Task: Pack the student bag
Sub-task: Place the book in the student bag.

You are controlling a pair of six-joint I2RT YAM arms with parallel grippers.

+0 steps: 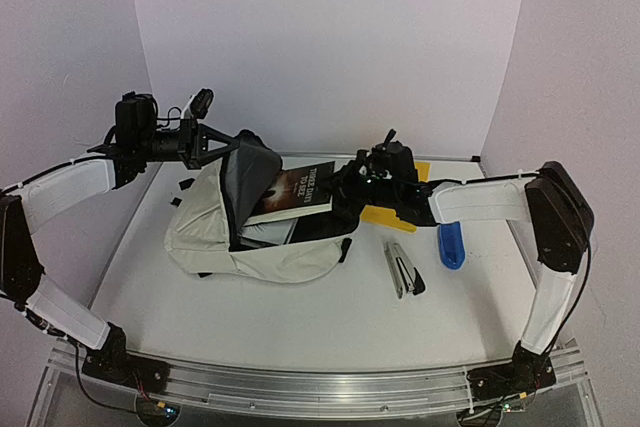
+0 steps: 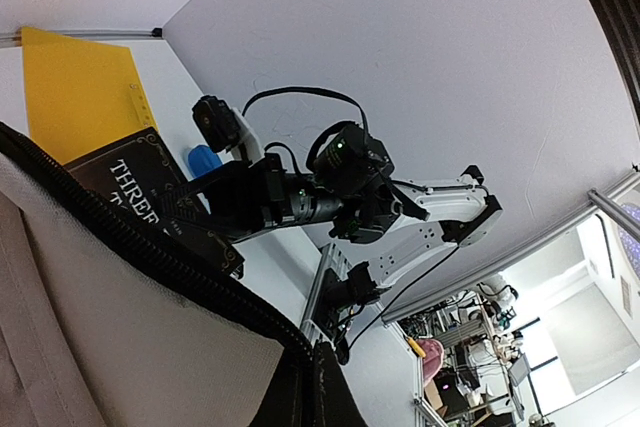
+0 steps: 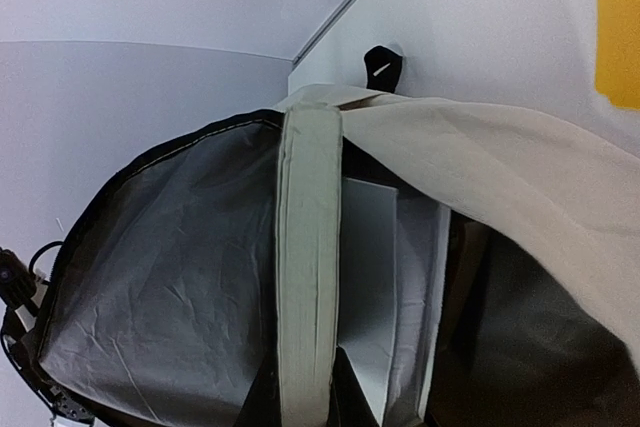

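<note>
L claw (image 1: 222,143) holds student bag (image 1: 200,229) open; R claw (image 1: 342,190) grips book (image 1: 300,192).

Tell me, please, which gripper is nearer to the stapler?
Right. The right gripper grips the book, just behind the stapler; the left gripper holds up the bag flap, on the bag's far side.

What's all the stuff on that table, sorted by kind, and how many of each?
Cream fabric backpack: 1
Dark-covered book: 1
White flat item inside the bag: 1
Yellow flat sheet: 1
Blue plastic object: 1
Black-and-silver stapler: 1
Total: 6
</note>
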